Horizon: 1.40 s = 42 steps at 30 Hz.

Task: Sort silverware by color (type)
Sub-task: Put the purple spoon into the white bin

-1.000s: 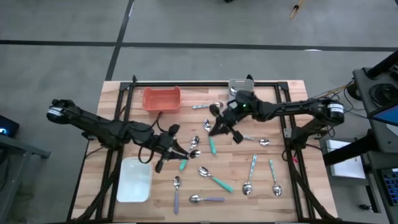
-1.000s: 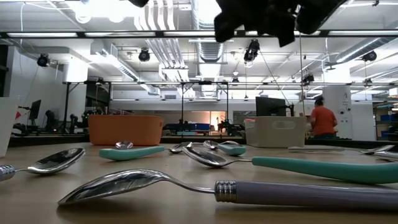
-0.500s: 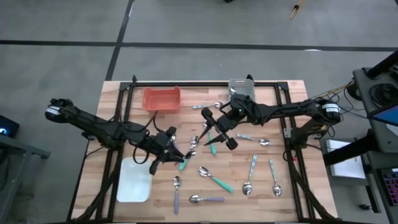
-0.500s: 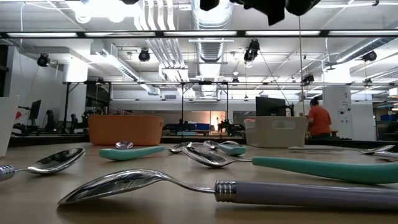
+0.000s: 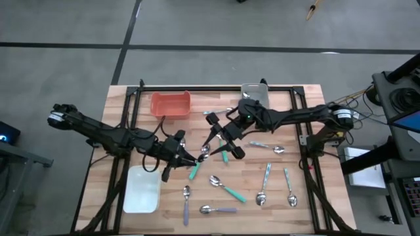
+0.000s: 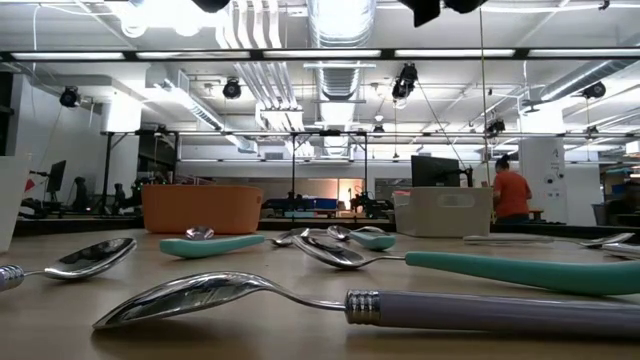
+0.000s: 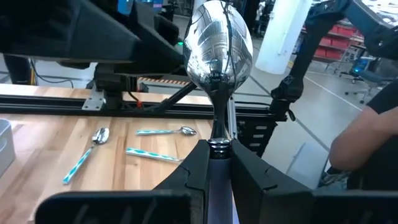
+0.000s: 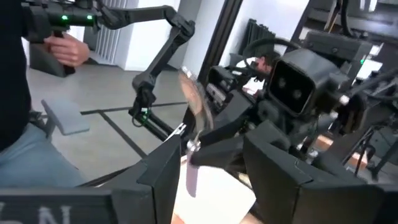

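- High view, left side: my left gripper reaches in towards the middle of the table, just above the white tray. It has hardly moved in the last second.
- Its jaws are clenched on the lavender-handled spoon. They grip the handle, and the shiny bowl sticks out ahead, clear of the wood.
- Middle: my right gripper has swung over from near the grey tray. It now hangs just beside the held spoon's bowl.
- Its jaws were pinched shut a second ago and are now spread wide and empty. In its wrist view the lavender-handled spoon stands between my two dark fingers.
- My reading is that a hand-over is being set up, and the right jaws have yet to close.
- Right side: the other spoons lie scattered and unsorted. I see none in the orange tray, so the sorting looks barely begun.
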Tool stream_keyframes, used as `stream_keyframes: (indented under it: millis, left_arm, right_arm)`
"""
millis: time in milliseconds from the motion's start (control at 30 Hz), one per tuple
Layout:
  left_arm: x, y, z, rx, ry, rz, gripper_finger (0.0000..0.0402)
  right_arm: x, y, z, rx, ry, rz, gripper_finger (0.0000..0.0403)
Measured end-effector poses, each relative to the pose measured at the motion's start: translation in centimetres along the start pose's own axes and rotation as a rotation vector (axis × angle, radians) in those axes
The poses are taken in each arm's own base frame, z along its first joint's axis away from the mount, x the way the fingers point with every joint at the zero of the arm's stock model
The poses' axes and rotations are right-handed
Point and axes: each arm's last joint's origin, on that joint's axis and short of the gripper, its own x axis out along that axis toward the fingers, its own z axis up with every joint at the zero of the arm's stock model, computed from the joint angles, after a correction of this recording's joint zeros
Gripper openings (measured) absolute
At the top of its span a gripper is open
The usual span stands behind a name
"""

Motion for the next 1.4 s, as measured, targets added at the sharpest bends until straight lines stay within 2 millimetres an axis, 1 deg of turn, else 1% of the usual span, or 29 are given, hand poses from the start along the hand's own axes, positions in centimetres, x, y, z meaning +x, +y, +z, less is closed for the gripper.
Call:
stream_keyframes:
  millis: [100,167,300,467,600,767,933,1000,1067,1167,1333,1400]
  left_arm:
    - [0.0,0.1,0.1,0.002,-0.010,0.027,0.0022]
    - [0.1,0.4,0.0,0.014,-0.011,0.066,0.0022]
    - [0.4,0.5,-0.3,0.031,0.001,0.077,0.0022]
    - [0.7,0.6,-0.5,0.029,0.006,0.092,0.0022]
    - [0.7,0.6,-0.5,0.030,0.007,0.098,0.0028]
    - [0.8,0.6,-0.5,0.028,0.005,0.091,0.0033]
    - [0.8,0.6,-0.5,0.029,0.006,0.092,0.0034]
    - [0.8,0.6,-0.6,0.030,0.009,0.097,0.0036]
    - [0.6,0.7,-0.4,0.037,0.002,0.104,0.0039]
    - [0.5,0.9,-0.2,0.039,-0.011,0.124,0.0053]
    - [0.0,1.4,-0.2,0.066,0.015,0.194,0.0090]
    - [-0.1,1.8,-0.4,0.076,0.033,0.246,0.0108]
  right_arm:
    - [0.8,-0.3,-0.1,-0.003,-0.008,0.020,0.0159]
    - [1.4,-0.5,-0.2,-0.013,-0.032,0.080,0.0156]
    - [2.2,-1.1,-0.3,0.005,-0.068,0.167,0.0147]
    - [3.0,-1.7,-0.2,0.003,-0.087,0.192,0.0130]
    - [3.0,-1.6,-0.2,-0.017,-0.091,0.203,0.0097]
    - [3.0,-1.7,-0.2,-0.060,-0.088,0.174,0.0024]
    - [3.0,-1.7,-0.3,-0.037,-0.068,0.145,0.0015]
    - [2.8,-1.8,-0.2,0.002,-0.055,0.140,0.0015]
    - [2.5,-1.7,-0.4,0.075,-0.042,0.183,0.0014]
    - [2.1,-1.8,-0.2,0.130,-0.024,0.180,0.0014]
    - [0.5,-2.6,0.0,0.196,0.037,0.125,0.0013]
    - [-0.5,-2.9,0.1,0.233,0.107,0.045,0.0013]
